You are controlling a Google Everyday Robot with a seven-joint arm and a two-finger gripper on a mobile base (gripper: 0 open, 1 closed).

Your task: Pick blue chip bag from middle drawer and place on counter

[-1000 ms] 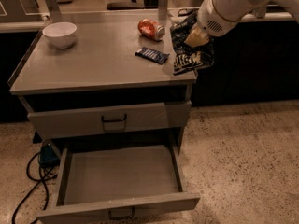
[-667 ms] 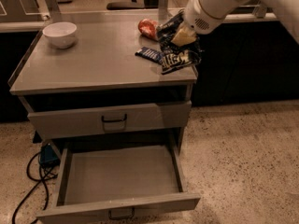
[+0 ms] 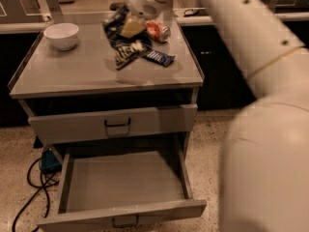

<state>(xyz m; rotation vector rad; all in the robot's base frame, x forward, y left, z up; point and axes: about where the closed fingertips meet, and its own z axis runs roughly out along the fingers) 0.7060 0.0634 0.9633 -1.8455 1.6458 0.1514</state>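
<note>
The blue chip bag [image 3: 124,46], crumpled dark navy foil with white lettering, hangs from my gripper [image 3: 129,29] above the middle of the counter [image 3: 72,71]. The gripper is shut on the bag's top, and its lower end hangs just above the grey top. The middle drawer [image 3: 123,182] is pulled fully out below and holds nothing visible. My large white arm fills the right side of the view.
A white bowl [image 3: 61,35] stands at the counter's back left. A red-and-white crushed can [image 3: 158,31] lies at the back right, and a small flat blue bar wrapper [image 3: 160,57] lies in front of it. The upper drawer [image 3: 116,123] is shut. Black cables [image 3: 34,187] lie on the floor at left.
The gripper has carried the bag leftwards from the counter's right edge to over its middle. The arm now looms much larger on the right.
</note>
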